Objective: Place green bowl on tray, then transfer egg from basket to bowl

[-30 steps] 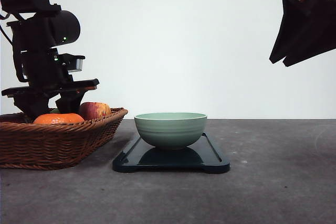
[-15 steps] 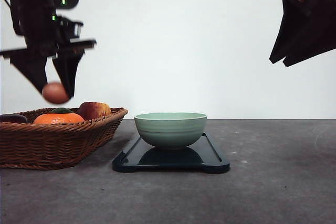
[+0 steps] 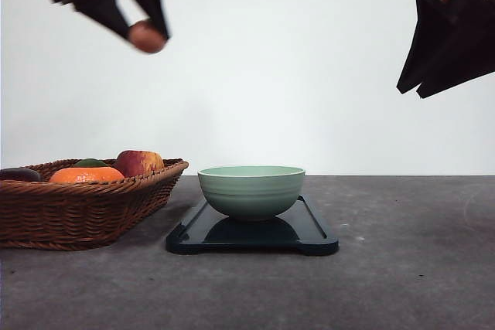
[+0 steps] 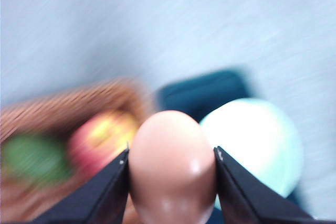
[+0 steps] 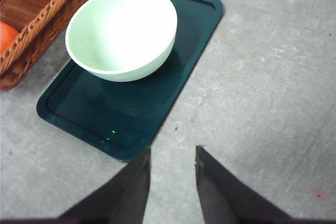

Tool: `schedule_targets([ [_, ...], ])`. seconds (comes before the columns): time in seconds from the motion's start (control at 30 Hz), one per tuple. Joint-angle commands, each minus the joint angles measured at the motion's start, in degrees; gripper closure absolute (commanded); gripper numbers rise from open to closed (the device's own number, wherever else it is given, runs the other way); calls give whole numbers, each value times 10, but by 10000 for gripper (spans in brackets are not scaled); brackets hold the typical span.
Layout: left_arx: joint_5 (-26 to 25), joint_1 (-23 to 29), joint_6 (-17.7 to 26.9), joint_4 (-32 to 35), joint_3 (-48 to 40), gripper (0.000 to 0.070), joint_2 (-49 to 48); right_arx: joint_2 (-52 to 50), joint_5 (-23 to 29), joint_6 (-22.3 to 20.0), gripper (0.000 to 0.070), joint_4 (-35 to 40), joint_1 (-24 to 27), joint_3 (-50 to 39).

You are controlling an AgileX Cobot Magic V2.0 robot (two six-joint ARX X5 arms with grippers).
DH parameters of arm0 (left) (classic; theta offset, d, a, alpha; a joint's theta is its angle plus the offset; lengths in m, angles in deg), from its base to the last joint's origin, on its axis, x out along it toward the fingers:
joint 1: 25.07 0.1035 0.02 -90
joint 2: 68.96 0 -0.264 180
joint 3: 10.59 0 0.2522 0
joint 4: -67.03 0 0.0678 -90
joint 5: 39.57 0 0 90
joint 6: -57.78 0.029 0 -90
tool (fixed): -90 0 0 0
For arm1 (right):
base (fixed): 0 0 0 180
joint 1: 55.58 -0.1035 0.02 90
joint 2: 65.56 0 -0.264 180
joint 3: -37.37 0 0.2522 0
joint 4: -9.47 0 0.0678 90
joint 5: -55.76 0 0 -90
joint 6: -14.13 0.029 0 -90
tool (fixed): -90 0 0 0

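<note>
My left gripper (image 3: 147, 35) hangs high above the basket's right end, shut on the reddish-brown egg (image 3: 147, 37). The left wrist view shows the egg (image 4: 172, 166) clamped between both fingers. Below it, blurred, lie the basket (image 4: 63, 114), the tray (image 4: 205, 90) and the green bowl (image 4: 262, 150). The green bowl (image 3: 251, 191) stands upright and empty on the dark tray (image 3: 309, 237), right of the wicker basket (image 3: 77, 214). My right gripper (image 5: 173, 182) is open and holds nothing, raised at the upper right, near the tray's corner (image 5: 194, 19) and the bowl (image 5: 122, 30).
The basket holds a red-yellow apple (image 3: 139, 162), an orange fruit (image 3: 87, 175) and a green item (image 3: 90, 162). The right arm (image 3: 448, 28) hangs dark at the top right. Bare grey table (image 3: 410, 253) stretches right of the tray and along the front.
The left gripper has lifted the egg out of the basket, risen high and moved right toward the bowl. The right arm, bowl and tray have not moved.
</note>
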Motion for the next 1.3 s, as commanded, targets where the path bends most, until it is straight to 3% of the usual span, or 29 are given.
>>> schedule_targets([
  [0.0,-8,-14,-7,17,15,542,9,4,2,6,536,6,-4,2],
  [0.43,-5,-95,-4,74,15,545,61,4,2,6,536,6,-4,2],
  [1.27,13,-133,-2,115,15,553,229,4,2,6,536,5,-4,2],
])
